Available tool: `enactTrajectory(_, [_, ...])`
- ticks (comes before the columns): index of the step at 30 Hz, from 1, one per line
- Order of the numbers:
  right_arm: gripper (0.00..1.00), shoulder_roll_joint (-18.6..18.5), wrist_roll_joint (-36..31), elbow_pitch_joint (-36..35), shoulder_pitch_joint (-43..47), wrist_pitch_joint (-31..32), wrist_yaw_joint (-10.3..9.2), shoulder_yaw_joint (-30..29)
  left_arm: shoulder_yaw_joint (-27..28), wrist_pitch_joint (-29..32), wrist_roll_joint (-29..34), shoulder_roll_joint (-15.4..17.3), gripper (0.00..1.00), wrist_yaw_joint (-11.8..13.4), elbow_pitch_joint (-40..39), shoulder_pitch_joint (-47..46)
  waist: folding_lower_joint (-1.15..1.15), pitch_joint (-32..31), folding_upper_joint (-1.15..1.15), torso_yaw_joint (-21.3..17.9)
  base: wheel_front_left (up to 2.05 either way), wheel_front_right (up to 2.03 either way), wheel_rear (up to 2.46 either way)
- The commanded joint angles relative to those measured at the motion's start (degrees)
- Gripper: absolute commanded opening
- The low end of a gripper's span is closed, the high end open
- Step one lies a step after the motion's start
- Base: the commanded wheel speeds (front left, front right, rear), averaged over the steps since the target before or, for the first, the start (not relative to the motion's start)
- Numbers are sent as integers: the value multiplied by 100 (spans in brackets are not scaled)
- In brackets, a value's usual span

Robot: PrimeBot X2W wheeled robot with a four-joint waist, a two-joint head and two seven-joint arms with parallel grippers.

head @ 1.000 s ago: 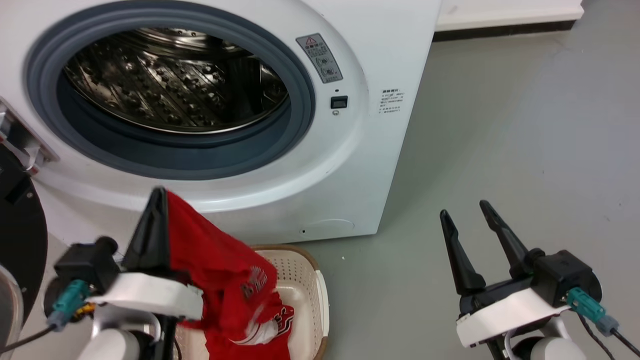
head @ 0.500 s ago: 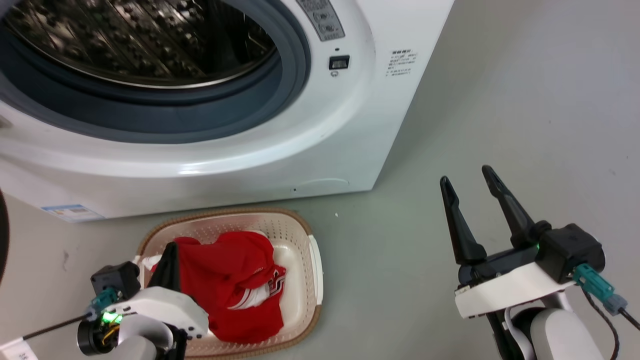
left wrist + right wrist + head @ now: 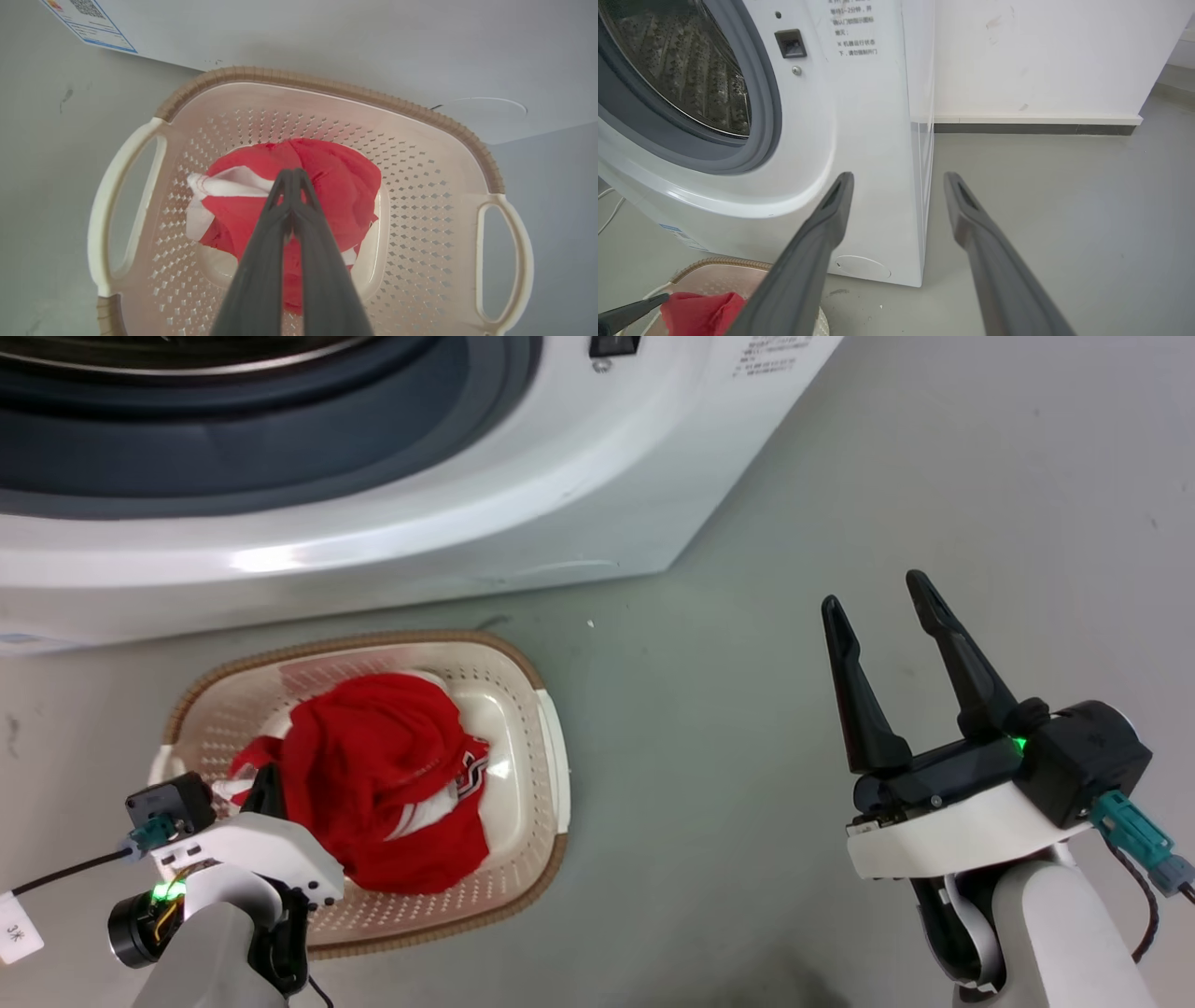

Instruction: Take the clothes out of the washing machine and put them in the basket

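The red clothes (image 3: 373, 765) with white trim lie heaped in the cream basket (image 3: 373, 642), which stands on the floor in front of the white washing machine (image 3: 373, 551). My left gripper (image 3: 273, 777) sits at the heap's left side. In the left wrist view its fingers are pressed together, and the left gripper (image 3: 292, 175) is shut on the clothes (image 3: 341, 177) above the basket (image 3: 327, 86). My right gripper (image 3: 874, 594) hangs open over bare floor to the right, holding nothing. The right wrist view shows the right gripper (image 3: 896, 179) facing the washing machine (image 3: 868, 116), its steel drum (image 3: 691, 70) and a corner of the basket (image 3: 714, 268).
Grey floor (image 3: 709, 709) spreads to the right of the basket and washer. A white wall with a dark baseboard (image 3: 1036, 129) stands behind the machine. A blue-edged label (image 3: 88, 23) is stuck low on the washer front.
The head camera has tilted down. My left gripper has come down with the red clothes from in front of the porthole into the basket. The right gripper stays open.
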Motion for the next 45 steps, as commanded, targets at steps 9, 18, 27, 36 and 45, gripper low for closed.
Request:
enactTrajectory(9, [100,10,75,56,-262,-160,-4,77,284,-14,152,-149,0,-237,1273,-560,-1,678,0,-305,0,0,0])
enactTrajectory(18, [100,9,3,271,-252,-213,-4,59,416,-14,209,-252,100,-429,1798,-643,-1,406,0,-198,0,0,0])
enactTrajectory(27, [100,8,-91,607,52,-136,-4,-1,406,-14,639,-417,100,-566,1395,-68,-1,-859,0,128,0,0,0])
enactTrajectory(36, [100,9,-174,671,459,111,-4,-238,588,-15,1294,-631,100,-493,102,499,-1,-1771,0,476,0,0,0])
enactTrajectory(45, [100,9,-244,641,845,252,-4,-442,844,-15,1964,-854,100,-458,-1656,1050,-1,-2369,0,767,0,0,0])
